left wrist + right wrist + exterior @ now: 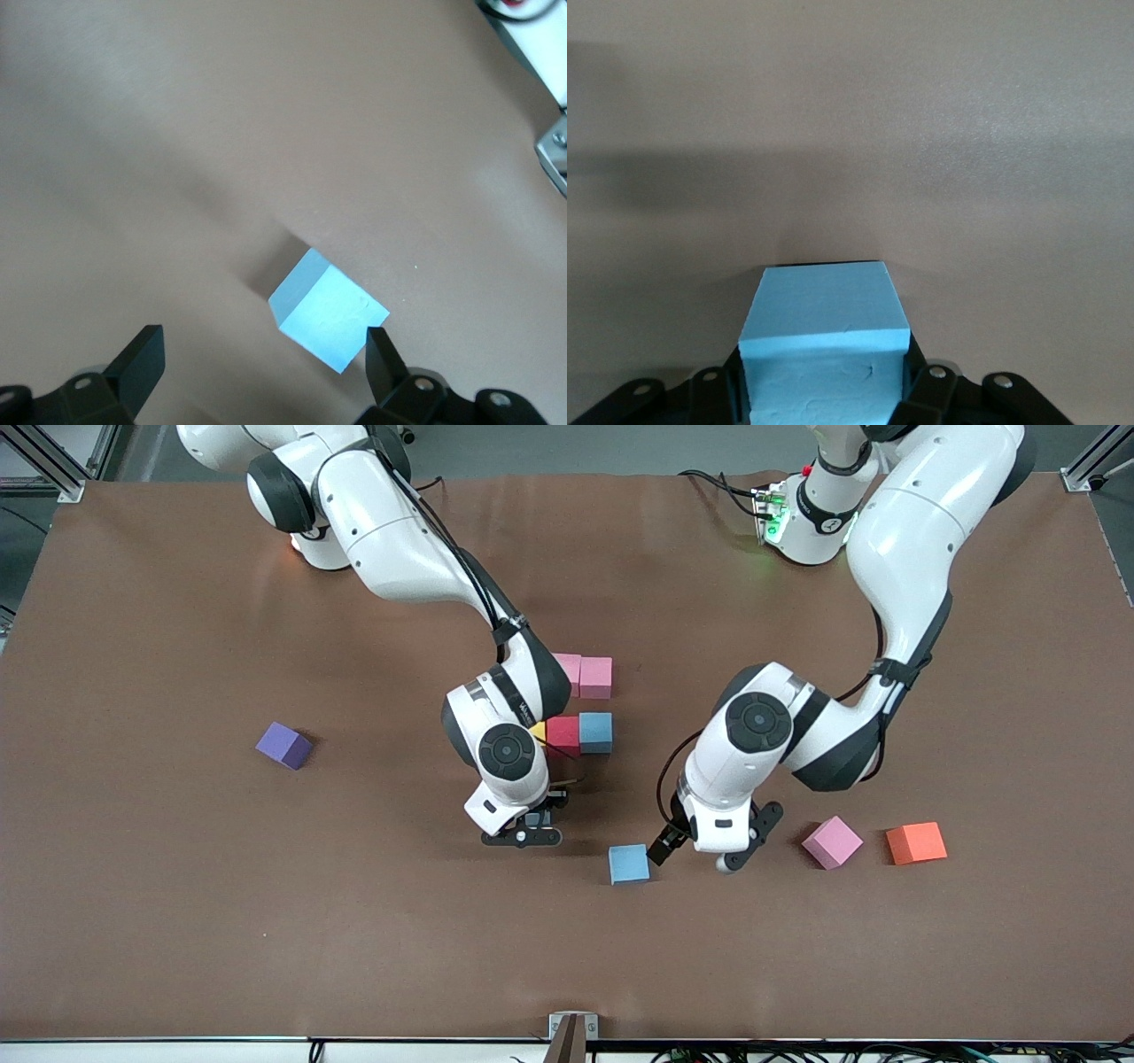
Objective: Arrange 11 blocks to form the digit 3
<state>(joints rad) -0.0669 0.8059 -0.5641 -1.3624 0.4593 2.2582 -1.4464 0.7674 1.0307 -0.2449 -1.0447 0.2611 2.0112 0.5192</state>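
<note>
My right gripper [524, 831] hangs low over the table's middle, shut on a light blue block [824, 310]; from the front its hand hides that block. Just beyond the hand stands a cluster of blocks: two pink ones [585, 676] side by side, and nearer the camera a row of yellow [537, 732], red [563, 735] and light blue [595, 732], partly hidden by the right arm. Another light blue block [629, 864] [328, 319] lies alone on the table. My left gripper [698, 856] [261, 354] hangs open well above the table, one finger [381, 354] only seeming close to that block's corner.
A purple block [284, 745] lies toward the right arm's end of the table. A loose pink block [832, 841] and an orange cube [916, 842] lie toward the left arm's end, close to the left hand. The brown mat [266, 921] covers the table.
</note>
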